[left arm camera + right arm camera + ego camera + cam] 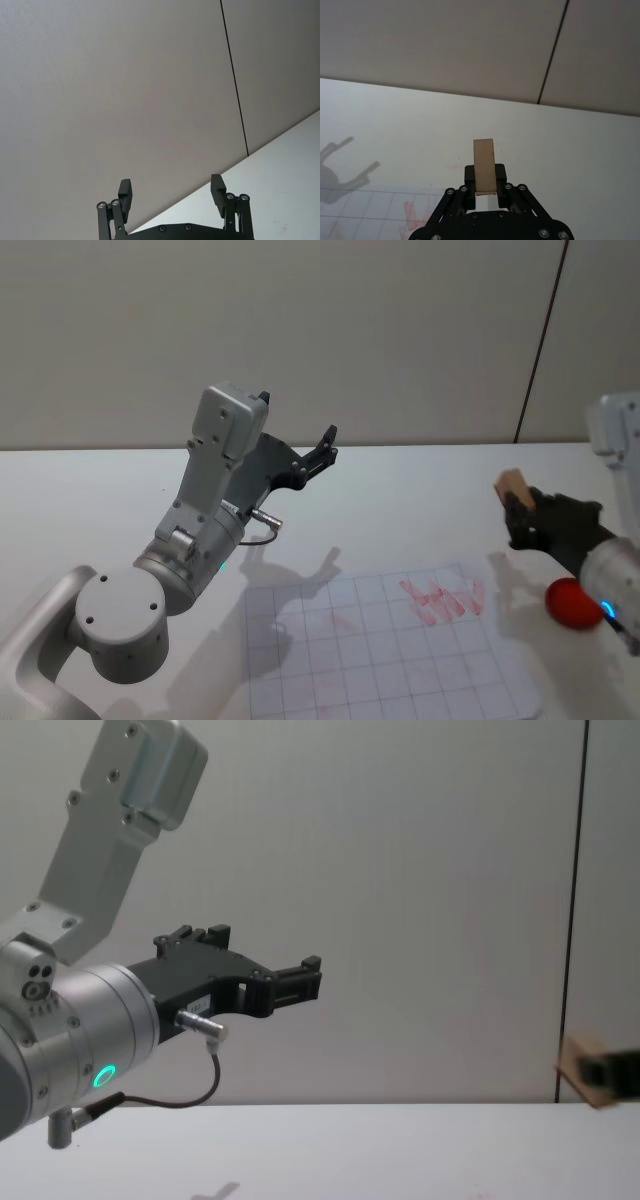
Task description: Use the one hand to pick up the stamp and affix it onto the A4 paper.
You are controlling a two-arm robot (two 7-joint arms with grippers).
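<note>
Left arm's grey joint housing sits closest to the head camera, and the left pincer (322, 448) is raised above the tabletop (400, 490), beyond the far left corner of the A4 paper (380, 660). Its two black fingers stand apart with nothing between them, as the left wrist view confirms (171, 196).

Right pincer (522, 515) hangs above the tabletop just past the paper's far right corner, clear of the sheet. It is clamped on the stamp (514, 485), a small light-brown wooden block. In the right wrist view the stamp (484, 165) stands upright between the black fingers (470, 175), its upper half projecting beyond their tips, the right pincer (485, 180) gripping its lower half. In the chest view the stamp (580, 1080) appears at the right edge, held well above the tabletop surface.

Paper lies flat on the tabletop, marked with a pale grid. A cluster of red ink marks (445, 600) sits on the sheet's far right portion, below and to the left of the held stamp. A red rounded object (572, 602) rests on the tabletop just off the paper's right edge, beside the right arm; what it is cannot be determined. Shadows of both pincers fall across the tabletop and the paper.
</note>
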